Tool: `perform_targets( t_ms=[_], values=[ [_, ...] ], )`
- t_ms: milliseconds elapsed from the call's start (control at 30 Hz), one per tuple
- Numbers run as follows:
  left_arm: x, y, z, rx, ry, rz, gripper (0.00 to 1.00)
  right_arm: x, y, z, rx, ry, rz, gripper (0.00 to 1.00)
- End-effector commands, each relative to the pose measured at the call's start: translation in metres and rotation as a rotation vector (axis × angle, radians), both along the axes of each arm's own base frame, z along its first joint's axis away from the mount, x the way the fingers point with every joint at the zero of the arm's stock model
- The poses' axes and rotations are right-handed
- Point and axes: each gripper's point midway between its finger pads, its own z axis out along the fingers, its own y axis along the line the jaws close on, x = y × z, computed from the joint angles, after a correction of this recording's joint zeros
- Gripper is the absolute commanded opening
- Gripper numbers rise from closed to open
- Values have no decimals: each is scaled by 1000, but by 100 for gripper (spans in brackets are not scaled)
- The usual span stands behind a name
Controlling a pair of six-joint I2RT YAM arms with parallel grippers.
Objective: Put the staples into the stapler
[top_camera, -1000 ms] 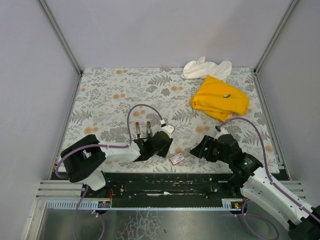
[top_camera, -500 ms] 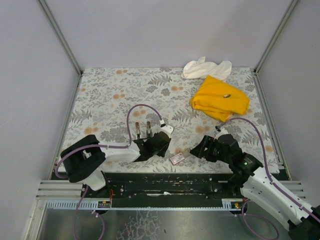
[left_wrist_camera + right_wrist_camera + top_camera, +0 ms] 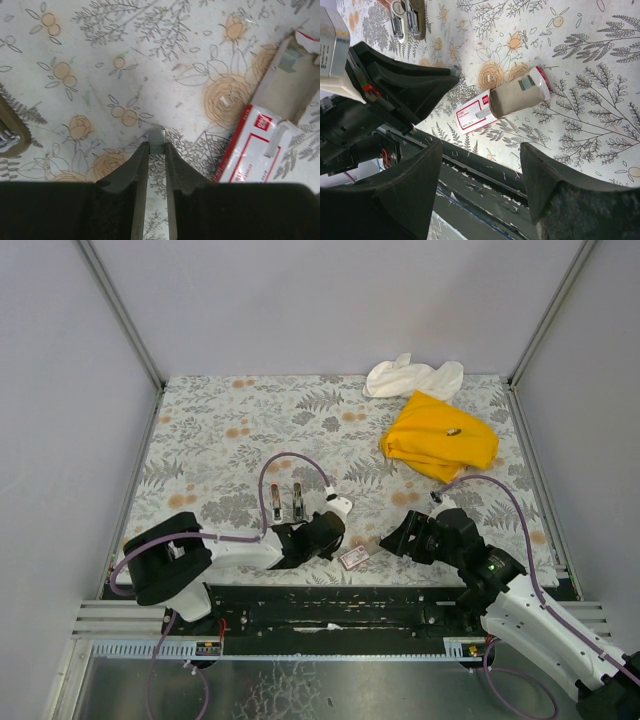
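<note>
The staples box [image 3: 258,144], white with red printing, lies near the table's front edge with its tan inner piece [image 3: 516,94] slid out; it shows in the top view too [image 3: 353,557]. My left gripper [image 3: 157,145] is low over the table just left of the box [image 3: 330,530], shut on a short silver strip of staples [image 3: 157,140] at its fingertips. Two staplers lie side by side behind the left gripper and appear in the right wrist view [image 3: 409,12]. My right gripper [image 3: 481,150] is open and holds nothing, right of the box [image 3: 402,536].
A yellow cloth [image 3: 438,437] with a small object on it and a white cloth [image 3: 410,375] lie at the back right. The black rail [image 3: 485,175] along the table's front edge, marked with scuffs, runs just below the box.
My left gripper has closed onto the staple strip and shifted slightly toward the front edge. The right arm and the box have stayed put.
</note>
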Motion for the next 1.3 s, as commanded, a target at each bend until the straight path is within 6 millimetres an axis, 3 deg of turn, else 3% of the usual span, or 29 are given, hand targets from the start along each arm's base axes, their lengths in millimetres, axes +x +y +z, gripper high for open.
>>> perform_targets(
  t_ms=[0, 300, 567, 700, 967, 1267],
  values=[
    [-18, -7, 7, -13, 34, -14, 9, 9, 8, 14, 49, -39, 0, 70],
    [-27, -44, 66, -199, 26, -2, 8, 15, 13, 7, 41, 3, -16, 68],
    [-15, -61, 83, -250, 32, 107, 9, 15, -12, 2, -24, 3, -135, 68],
    [5, -62, 73, -188, -4, 217, 11, 15, -29, 3, -17, -29, -229, 68],
    [34, -78, 42, -118, 0, 279, 11, 6, -42, -1, -1, -35, -272, 69],
    [41, -70, 8, -73, 57, 326, 12, 3, -44, -6, -18, -25, -263, 69]
  ],
)
